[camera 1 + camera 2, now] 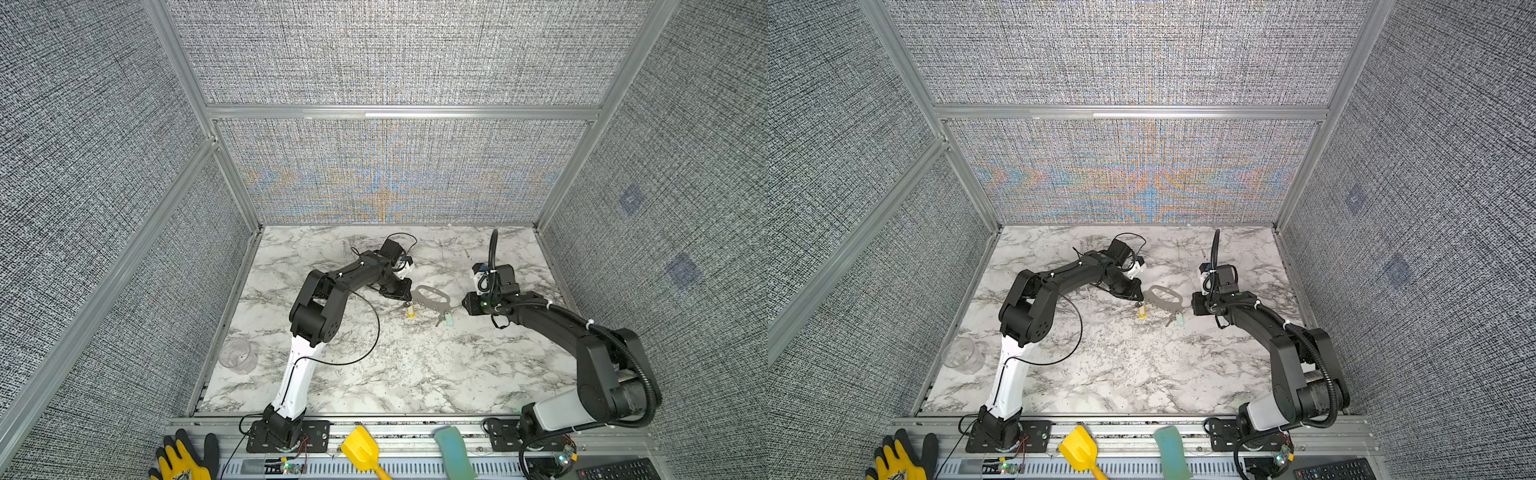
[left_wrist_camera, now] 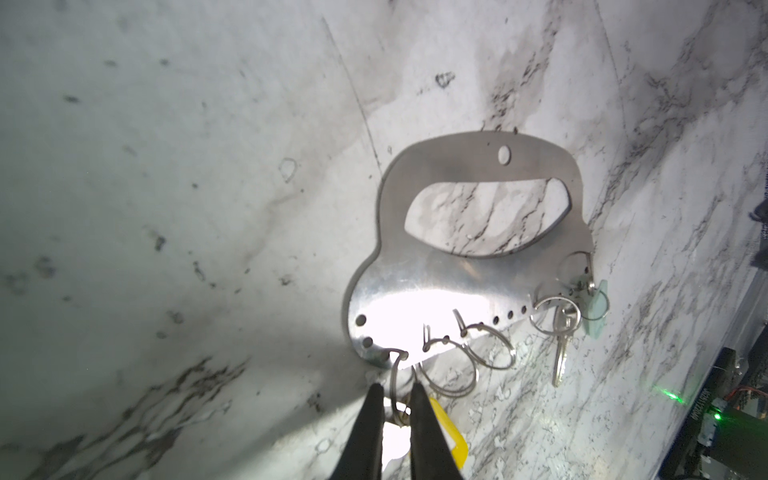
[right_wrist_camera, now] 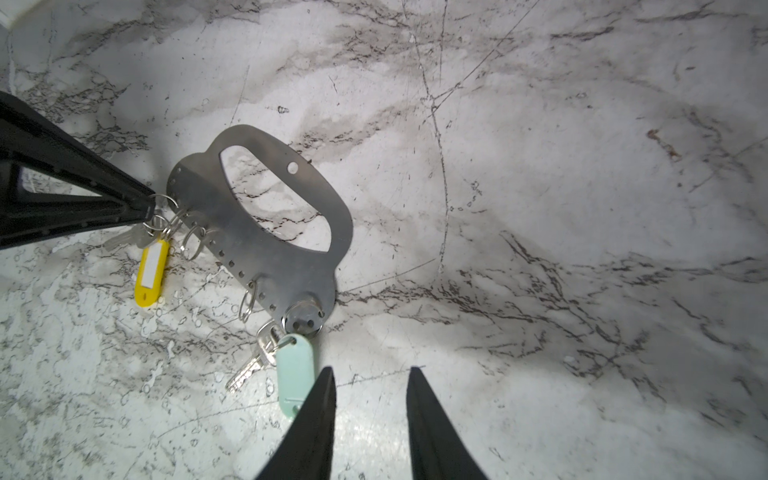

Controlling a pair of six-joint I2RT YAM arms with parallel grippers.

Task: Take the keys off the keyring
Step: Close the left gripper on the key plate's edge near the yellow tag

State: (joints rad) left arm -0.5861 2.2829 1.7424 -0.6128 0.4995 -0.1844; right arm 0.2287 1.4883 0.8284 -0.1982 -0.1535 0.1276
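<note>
The keyring [image 1: 432, 297] [image 1: 1163, 297] is a flat grey plate [image 2: 415, 282] [image 3: 282, 257] lying on the marble top between my two grippers. A yellow-tagged key [image 1: 410, 311] [image 1: 1142, 311] [image 3: 151, 270] hangs from a split ring at one end of its hole row. A teal-tagged key [image 1: 448, 319] [image 1: 1179, 319] [image 2: 596, 307] [image 3: 295, 370] hangs at the other end. My left gripper [image 1: 409, 297] [image 1: 1140, 297] [image 2: 397, 386] has narrow jaws pinching the yellow key's split ring. My right gripper [image 1: 464, 305] [image 1: 1194, 307] [image 3: 370, 370] is open and holds nothing, just beside the teal tag.
Two empty split rings [image 2: 490, 349] hang from the plate's middle holes. A clear cup [image 1: 239, 355] [image 1: 963, 355] lies by the left wall. On the front rail are a yellow scoop [image 1: 361, 451], a teal block [image 1: 453, 453], a glove [image 1: 187, 457] and a remote [image 1: 619, 469].
</note>
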